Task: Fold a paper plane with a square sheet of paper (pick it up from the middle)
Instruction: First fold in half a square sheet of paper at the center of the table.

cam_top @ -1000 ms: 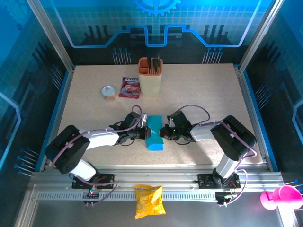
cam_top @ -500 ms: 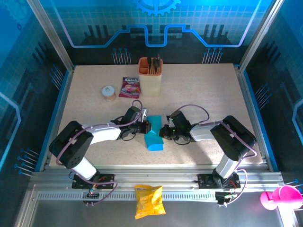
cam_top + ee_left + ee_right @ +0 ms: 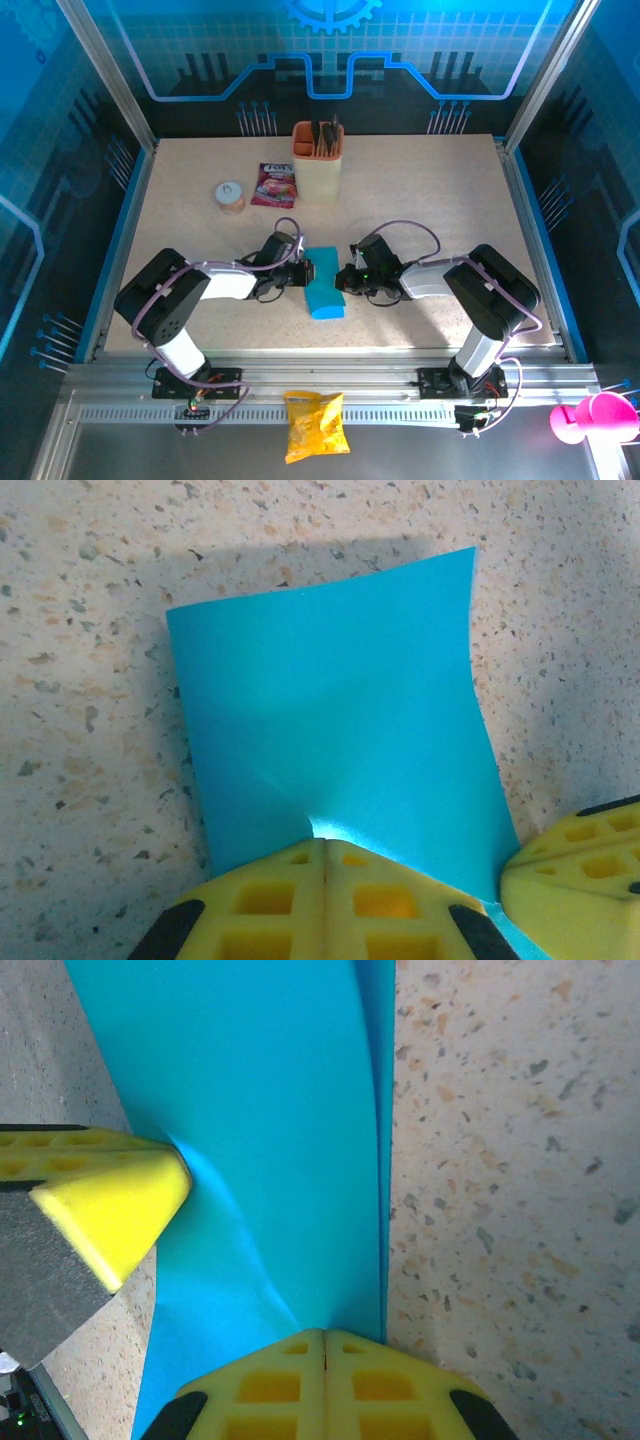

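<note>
Top external view: the blue sheet of paper (image 3: 324, 285), folded to a narrow strip, sits mid-counter (image 3: 430, 190) btwn the two arms; can't tell if it's lifted off. Left fingers (image 3: 270, 890) are clenched on one long edge, the paper puckering at the pinch. Right fingers (image 3: 380, 1380) are clamped on the opposite edge, beside a folded layer. Prob. the opposed grips hold the thin strip taut & steady for the next fold.

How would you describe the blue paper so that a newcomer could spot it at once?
On the speckled table, look midway between the two arms. There the sheet of paper is pinched by the left fingers and the right fingers. It is plain bright blue, unlike the pink-purple packet farther back.
</note>
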Available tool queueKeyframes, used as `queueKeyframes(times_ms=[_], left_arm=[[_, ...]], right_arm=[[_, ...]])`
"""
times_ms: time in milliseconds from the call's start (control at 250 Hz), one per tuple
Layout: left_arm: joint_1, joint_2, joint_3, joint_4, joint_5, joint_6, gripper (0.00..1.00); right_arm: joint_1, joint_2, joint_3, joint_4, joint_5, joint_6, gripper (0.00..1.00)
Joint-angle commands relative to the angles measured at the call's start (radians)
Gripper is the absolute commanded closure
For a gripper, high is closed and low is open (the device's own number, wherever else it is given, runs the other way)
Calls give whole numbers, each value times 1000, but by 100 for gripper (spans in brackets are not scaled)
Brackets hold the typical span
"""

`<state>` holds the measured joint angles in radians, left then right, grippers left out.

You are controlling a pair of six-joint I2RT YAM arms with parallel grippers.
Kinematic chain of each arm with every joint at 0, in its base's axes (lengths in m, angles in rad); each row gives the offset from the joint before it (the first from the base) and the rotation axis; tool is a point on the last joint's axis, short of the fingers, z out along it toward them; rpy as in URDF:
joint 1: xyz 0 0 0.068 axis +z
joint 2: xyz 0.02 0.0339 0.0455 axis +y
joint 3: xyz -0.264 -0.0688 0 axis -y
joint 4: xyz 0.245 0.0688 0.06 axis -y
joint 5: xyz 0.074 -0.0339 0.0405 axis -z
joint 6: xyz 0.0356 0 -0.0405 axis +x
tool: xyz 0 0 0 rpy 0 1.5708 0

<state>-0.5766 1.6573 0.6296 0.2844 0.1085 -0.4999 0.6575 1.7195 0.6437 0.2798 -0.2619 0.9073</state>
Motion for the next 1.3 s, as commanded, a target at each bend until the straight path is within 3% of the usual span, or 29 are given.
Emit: queueKeyframes(times_ms=[0, 320, 731, 1059, 1294], left_arm=[[13, -66, 35, -57, -1, -9, 95], [70, -7, 145, -97, 54, 25, 95], [110, 122, 77, 7, 34, 1, 97], [110, -12, 122, -76, 59, 15, 97], [118, 25, 159, -81, 61, 24, 96]], right_arm=[[57, 125, -25, -100, 96, -23, 100], [64, 131, -14, -112, 101, -21, 100], [66, 129, -14, -114, 99, -22, 100], [66, 128, -16, -118, 101, -23, 100], [67, 127, -16, -120, 103, -22, 100]])
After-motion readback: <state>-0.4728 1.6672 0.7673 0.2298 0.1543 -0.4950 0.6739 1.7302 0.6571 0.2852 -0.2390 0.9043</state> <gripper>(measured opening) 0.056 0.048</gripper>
